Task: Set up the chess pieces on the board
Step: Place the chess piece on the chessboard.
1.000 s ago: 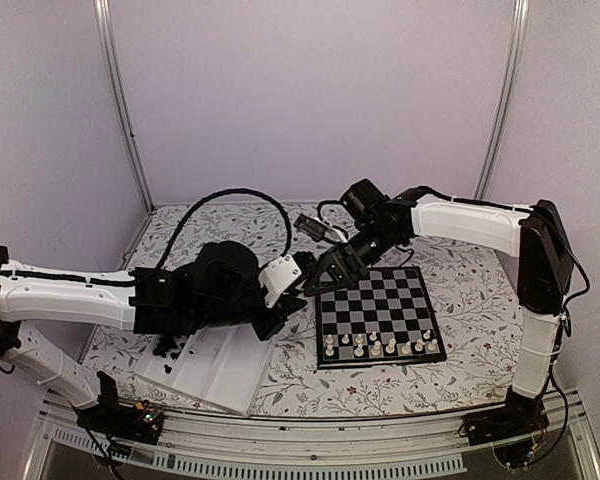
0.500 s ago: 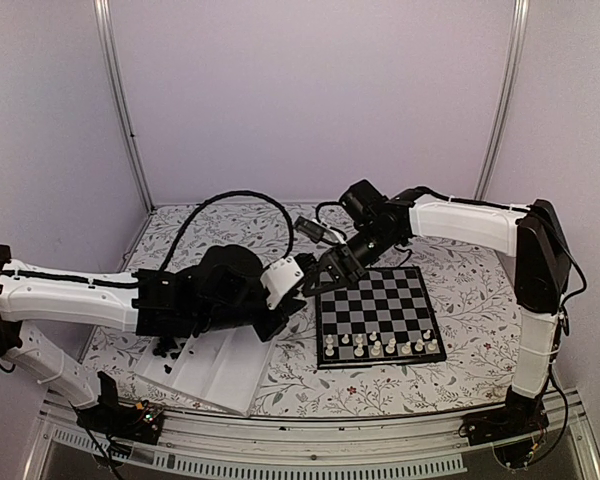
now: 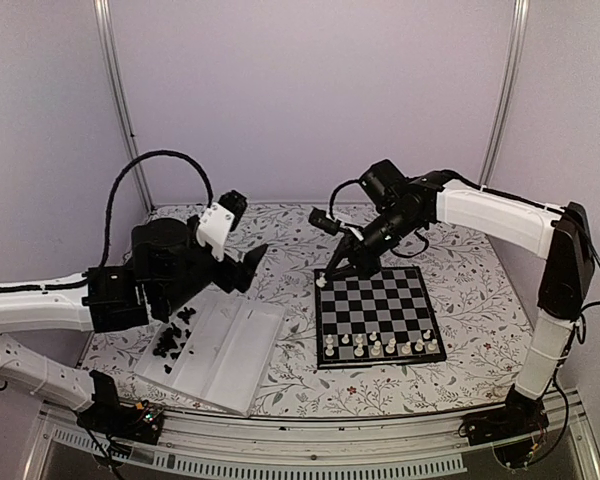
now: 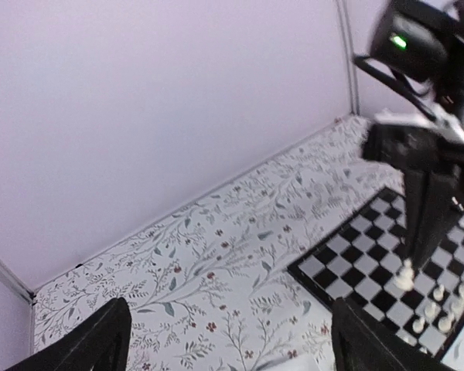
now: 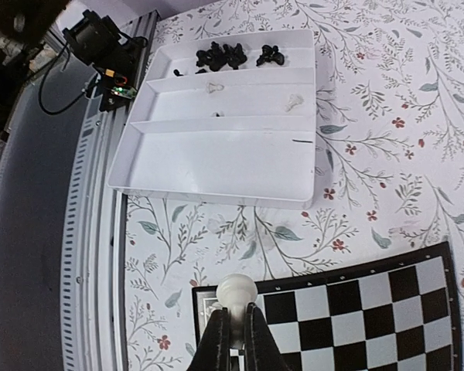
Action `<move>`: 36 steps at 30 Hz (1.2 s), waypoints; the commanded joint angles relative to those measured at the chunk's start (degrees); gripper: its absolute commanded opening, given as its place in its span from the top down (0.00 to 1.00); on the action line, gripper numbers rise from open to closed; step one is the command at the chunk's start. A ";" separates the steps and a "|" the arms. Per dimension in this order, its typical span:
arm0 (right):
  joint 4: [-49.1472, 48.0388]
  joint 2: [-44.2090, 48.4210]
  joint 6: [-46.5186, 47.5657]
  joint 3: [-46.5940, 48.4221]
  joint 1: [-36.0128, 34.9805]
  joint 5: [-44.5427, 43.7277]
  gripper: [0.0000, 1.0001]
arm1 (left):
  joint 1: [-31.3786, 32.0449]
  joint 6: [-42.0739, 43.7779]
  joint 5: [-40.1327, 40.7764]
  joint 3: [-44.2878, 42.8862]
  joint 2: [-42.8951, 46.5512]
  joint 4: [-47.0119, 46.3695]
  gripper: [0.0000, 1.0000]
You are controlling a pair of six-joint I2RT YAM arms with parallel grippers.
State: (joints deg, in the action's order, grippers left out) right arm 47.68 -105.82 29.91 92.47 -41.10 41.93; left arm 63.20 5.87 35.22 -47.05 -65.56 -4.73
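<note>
My right gripper [image 5: 234, 328] is pinched tight on a small cream-white plastic chess piece [image 5: 237, 292] over the far left corner of the flat black-and-silver checked board [image 3: 380, 292], my left gripper [image 4: 232, 352] spread wide and empty, and an off-centre release here could topple it or leave it straddling squares.

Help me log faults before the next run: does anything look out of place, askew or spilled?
The white tray lies skewed to the board and to the front edge of the table, its near corner close to that edge. Nothing looks spilled: the black pieces lie inside its leftmost compartment.
</note>
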 commanded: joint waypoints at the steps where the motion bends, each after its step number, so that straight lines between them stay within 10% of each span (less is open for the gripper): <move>1: 3.22 4.94 6.64 -1.66 -0.38 -9.85 1.00 | -11.23 -3.50 -3.75 -0.85 2.41 -11.25 0.05; 14: 3.42 6.82 12.85 -9.46 -8.97 -26.08 1.00 | -29.70 -7.87 -20.00 -3.08 -4.20 -12.36 0.11; 36: 3.04 1.96 12.10 -14.36 -15.22 -32.09 1.00 | -29.27 -7.18 -19.73 -1.02 1.94 -11.19 0.13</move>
State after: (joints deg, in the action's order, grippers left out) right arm 50.57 -102.48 42.26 79.42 -55.46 10.76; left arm 33.58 -1.13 14.48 -47.31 -64.45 -15.64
